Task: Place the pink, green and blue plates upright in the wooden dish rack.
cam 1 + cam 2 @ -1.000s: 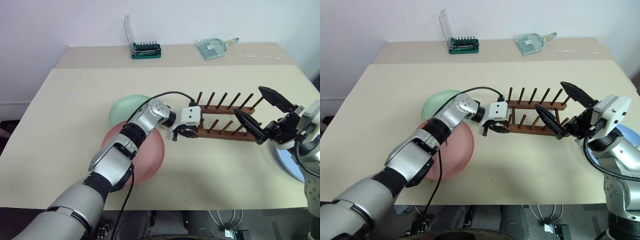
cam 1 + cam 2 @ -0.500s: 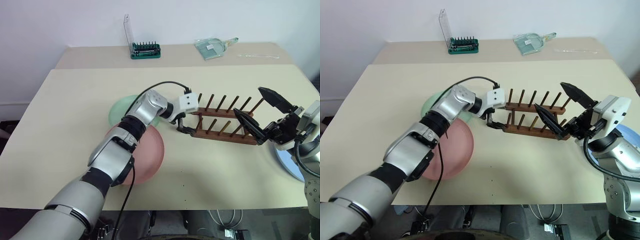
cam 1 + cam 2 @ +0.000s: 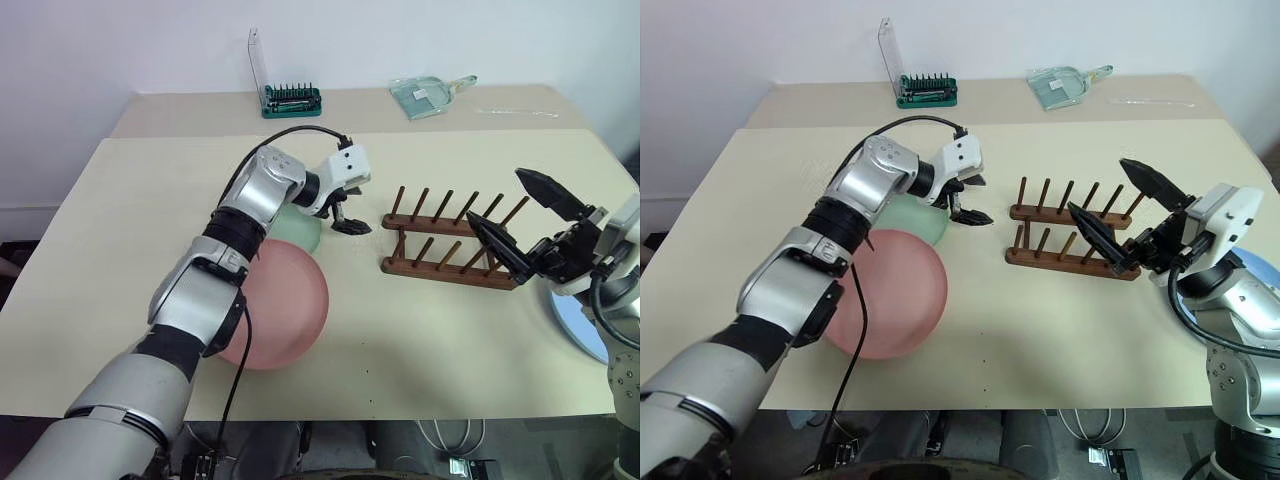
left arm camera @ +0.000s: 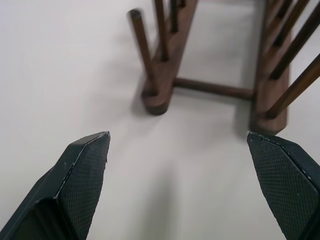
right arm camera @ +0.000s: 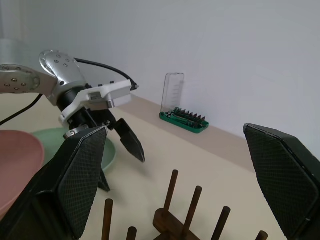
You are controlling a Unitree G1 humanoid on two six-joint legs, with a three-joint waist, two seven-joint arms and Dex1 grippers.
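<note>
1. Evidently no plate was yet in the wooden dish rack (image 3: 452, 240), which stood bare on the counter (image 3: 420, 330), right of centre
2. Both grippers were empty: the left gripper (image 3: 350, 222) hung spread wide above the counter, between the green plate (image 3: 300, 228) and the near end of the rack, touching neither; its wrist view showed the rack's end pegs just ahead between the parted fingers
3. The right gripper (image 3: 520, 230) hovered wide apart at the rack's far end, both fingers raised high above the pegs
4. The pink plate (image 3: 283, 310) lay flat on the counter, overlapping the green plate's near edge, well apart from the rack
5. The blue plate (image 3: 580, 330) lay at the counter's right edge, partly hidden beneath the right arm
6. By my judgement the step in hand was the first pick, most likely by the left gripper
7. That next move would call for dropping to a plate's rim, pinching it, lifting, tilting it upright and sliding it between two pegs
</note>
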